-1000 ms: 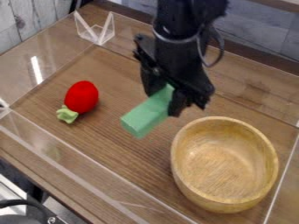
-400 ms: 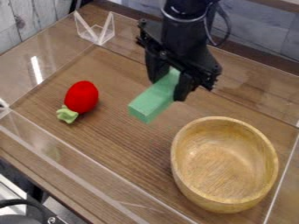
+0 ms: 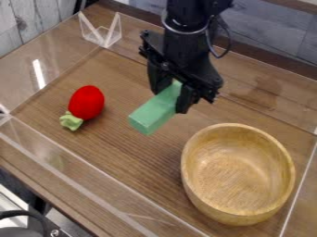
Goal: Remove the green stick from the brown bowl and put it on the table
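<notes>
While the stick (image 3: 156, 111) hangs tilted in the air, left of the bowl (image 3: 239, 172) and clear of it, the step in hand is the set-down. The jaws of the gripper (image 3: 183, 93) are clamped tight on the stick's upper right end; its lower left end points down toward the bare wood, not yet touching as far as I can tell.

Doing it well, my judgement: lower straight down until the low end meets the worktop (image 3: 124, 167), let the stick lie flat, then open. Releasing from this height at this tilt risks a bounce or a roll.

Left to right around it: a red fruit with a green stem (image 3: 82, 104) sits near the left wall, well apart from the stick. A clear plastic bracket (image 3: 100, 30) stands at the back left. Clear walls ring the worktop. The bowl sits at the right front, empty inside.

Nothing lies under the stick. The fruit is the nearest obstacle on the left, the bowl rim on the right; the gap between them looks wide enough for the stick to land.
</notes>
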Robot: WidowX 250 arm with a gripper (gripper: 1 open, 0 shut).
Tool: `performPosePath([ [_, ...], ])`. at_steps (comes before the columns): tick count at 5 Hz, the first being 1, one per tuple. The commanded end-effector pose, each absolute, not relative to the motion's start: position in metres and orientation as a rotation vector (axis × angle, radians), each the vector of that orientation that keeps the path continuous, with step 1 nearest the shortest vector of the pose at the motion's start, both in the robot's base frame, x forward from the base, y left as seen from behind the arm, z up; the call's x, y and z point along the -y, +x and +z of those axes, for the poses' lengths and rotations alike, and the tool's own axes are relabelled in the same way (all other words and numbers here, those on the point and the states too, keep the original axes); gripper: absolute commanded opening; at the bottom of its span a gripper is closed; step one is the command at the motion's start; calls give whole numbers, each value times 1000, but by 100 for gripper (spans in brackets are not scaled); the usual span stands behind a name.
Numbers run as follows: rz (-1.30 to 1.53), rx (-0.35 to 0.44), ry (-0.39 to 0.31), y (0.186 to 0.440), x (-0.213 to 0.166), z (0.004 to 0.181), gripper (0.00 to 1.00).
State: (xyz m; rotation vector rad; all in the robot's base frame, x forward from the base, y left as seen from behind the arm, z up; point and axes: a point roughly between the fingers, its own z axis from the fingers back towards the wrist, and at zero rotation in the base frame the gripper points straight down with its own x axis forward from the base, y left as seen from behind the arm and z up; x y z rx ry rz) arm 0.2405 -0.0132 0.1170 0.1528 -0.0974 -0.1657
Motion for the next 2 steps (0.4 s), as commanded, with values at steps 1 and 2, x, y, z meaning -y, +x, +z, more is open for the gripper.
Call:
performPosePath([
  [1,-177,134,152,252,6,131,0],
  [2,-253,130,151,246,2,122,0],
])
